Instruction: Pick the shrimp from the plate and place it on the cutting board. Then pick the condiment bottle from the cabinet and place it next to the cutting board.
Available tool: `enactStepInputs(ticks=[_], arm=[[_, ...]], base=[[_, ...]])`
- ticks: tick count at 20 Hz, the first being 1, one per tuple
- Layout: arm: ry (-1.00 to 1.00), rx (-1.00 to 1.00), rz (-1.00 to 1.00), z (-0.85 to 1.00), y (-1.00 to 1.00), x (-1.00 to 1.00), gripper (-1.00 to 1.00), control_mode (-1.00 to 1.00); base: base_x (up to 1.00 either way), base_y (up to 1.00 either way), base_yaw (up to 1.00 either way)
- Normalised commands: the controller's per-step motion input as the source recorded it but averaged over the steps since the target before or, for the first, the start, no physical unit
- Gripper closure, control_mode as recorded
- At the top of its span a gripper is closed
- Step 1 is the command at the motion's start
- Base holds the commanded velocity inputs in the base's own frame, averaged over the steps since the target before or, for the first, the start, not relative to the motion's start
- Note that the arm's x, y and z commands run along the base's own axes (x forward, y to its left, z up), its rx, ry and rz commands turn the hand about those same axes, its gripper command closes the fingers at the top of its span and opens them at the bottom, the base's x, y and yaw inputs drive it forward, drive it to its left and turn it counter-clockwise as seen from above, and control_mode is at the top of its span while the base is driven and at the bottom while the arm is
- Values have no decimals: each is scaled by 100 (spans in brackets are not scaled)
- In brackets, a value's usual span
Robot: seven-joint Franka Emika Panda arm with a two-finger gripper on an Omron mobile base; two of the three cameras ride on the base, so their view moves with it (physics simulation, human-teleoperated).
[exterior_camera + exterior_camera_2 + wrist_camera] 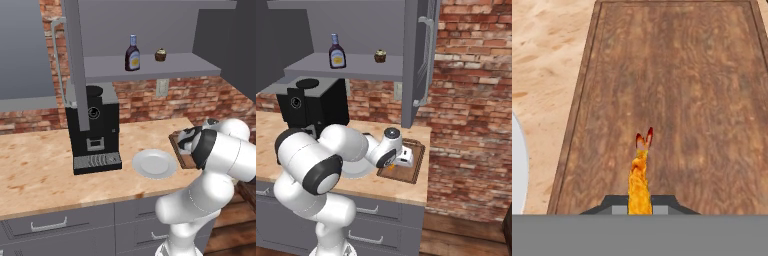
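Over the board (672,95) the hand (640,206) hangs low, its fingers pinched shut on the shrimp (640,175), which juts straight out from between the tips. In the hand view the shrimp's long axis runs along the board's length, tail fins pointing away from the hand, and board shows on every side of it. I judge the coming move to be a release, and it turns on this: the shrimp lies right under the fingertips and above the board's inner field, nearer the edge that faces the plate (154,163) than the far one, well inside the raised rim. Whether it already touches the wood I cannot tell.

From the right base view the hand (398,161) sits over the board (415,168), with a bit of orange below it. The plate lies just beside the board on the counter (40,160), bare.

The shrimp is a thin orange-yellow sliver, paler toward the tail, ending in two small red-tipped fins. The bottle (132,53) stands upright on the cabinet shelf (165,67), beside a cupcake (160,55).
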Motion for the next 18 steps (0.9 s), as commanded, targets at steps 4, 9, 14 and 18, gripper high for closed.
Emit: enactStepInputs(ticks=[4,9,14,18], arm=[[-2,0,0,-5,0,0,100,-100],[-2,0,0,-6,0,0,100,-100],[0,0,0,0,0,0,100,-100],[0,0,0,0,0,0,100,-100]], base=[[0,0,0],[0,0,0],[0,0,0],[0,0,0]])
